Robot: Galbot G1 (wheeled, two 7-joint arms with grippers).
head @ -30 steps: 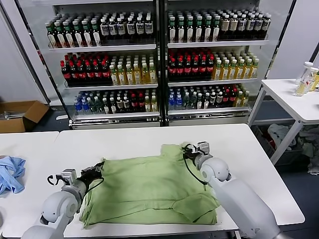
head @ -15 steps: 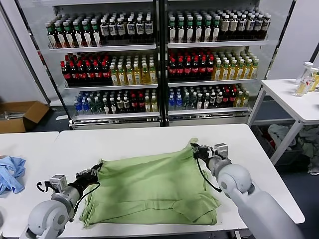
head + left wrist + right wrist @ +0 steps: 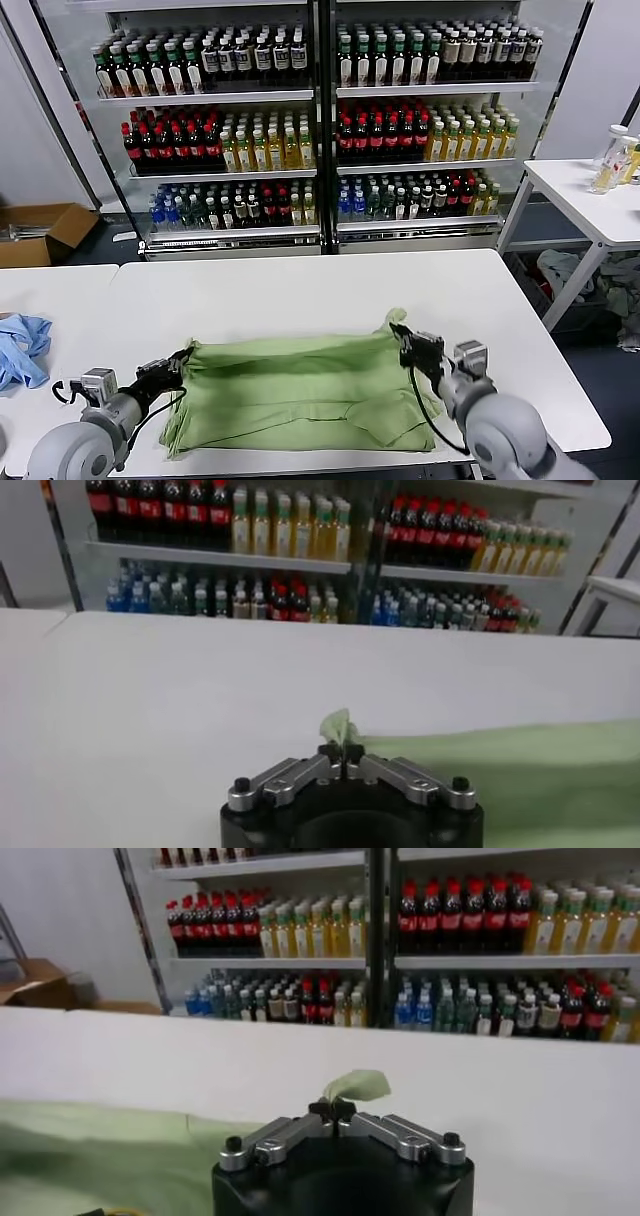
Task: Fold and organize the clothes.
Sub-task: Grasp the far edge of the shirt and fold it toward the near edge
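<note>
A light green shirt (image 3: 300, 385) lies on the white table (image 3: 300, 290), its far edge lifted and drawn toward the near side. My left gripper (image 3: 182, 357) is shut on the shirt's far left corner. In the left wrist view a small tuft of green fabric (image 3: 338, 726) sticks up from the shut left gripper (image 3: 341, 752). My right gripper (image 3: 402, 333) is shut on the shirt's far right corner. The right wrist view shows a green fabric tip (image 3: 358, 1084) rising from the shut right gripper (image 3: 331, 1111). The shirt's near edge rests close to the table's front.
A blue cloth (image 3: 22, 348) lies on the neighbouring table at the left. Behind the table stand glass-door coolers full of bottles (image 3: 320, 130). A second white table (image 3: 590, 200) with bottles is at the right, and a cardboard box (image 3: 40, 232) sits on the floor at the left.
Both grippers have pulled the shirt's far edge toward the near side of the table, and the visible spread of the shirt has shortened. The right gripper also moved rightward.
</note>
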